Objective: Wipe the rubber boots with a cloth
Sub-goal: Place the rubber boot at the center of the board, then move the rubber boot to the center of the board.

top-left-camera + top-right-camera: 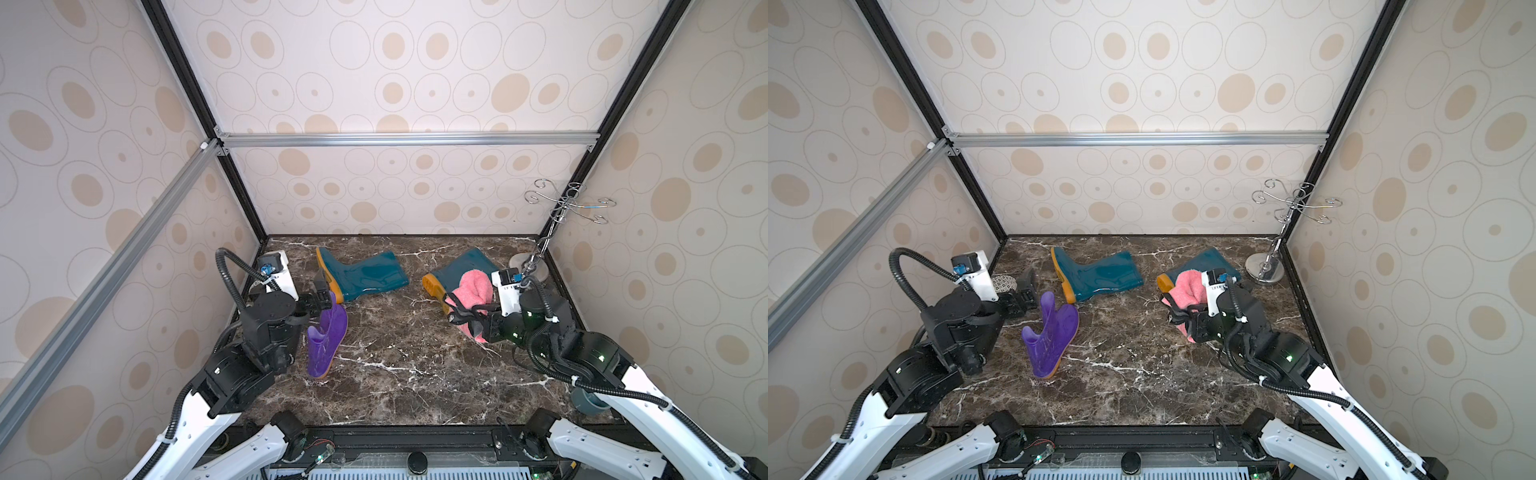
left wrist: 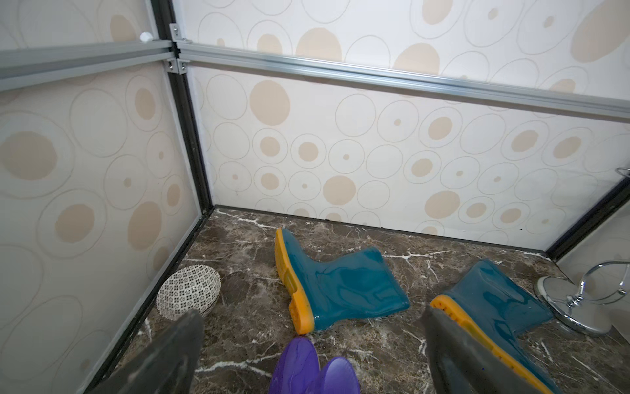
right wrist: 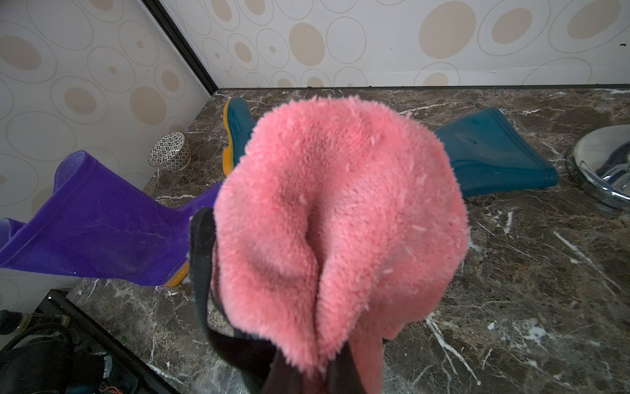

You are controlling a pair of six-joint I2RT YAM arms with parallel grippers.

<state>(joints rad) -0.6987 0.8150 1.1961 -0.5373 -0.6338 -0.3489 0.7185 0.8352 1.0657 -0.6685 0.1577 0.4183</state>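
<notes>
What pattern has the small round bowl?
Black-and-white lattice print on the small round bowl; clearest in left wrist view.

teal boot [image 1: 361, 276]: glossy rubber | cloth [image 3: 341, 221]: fluffy pile | tabletop [image 1: 415, 365]: polished marble look | stand [image 1: 1255, 266]: shiny chrome

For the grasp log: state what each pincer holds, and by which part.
Right pincer: shut on the pink cloth, gripping a bunched part. Left pincer: open, holding nothing.
</notes>
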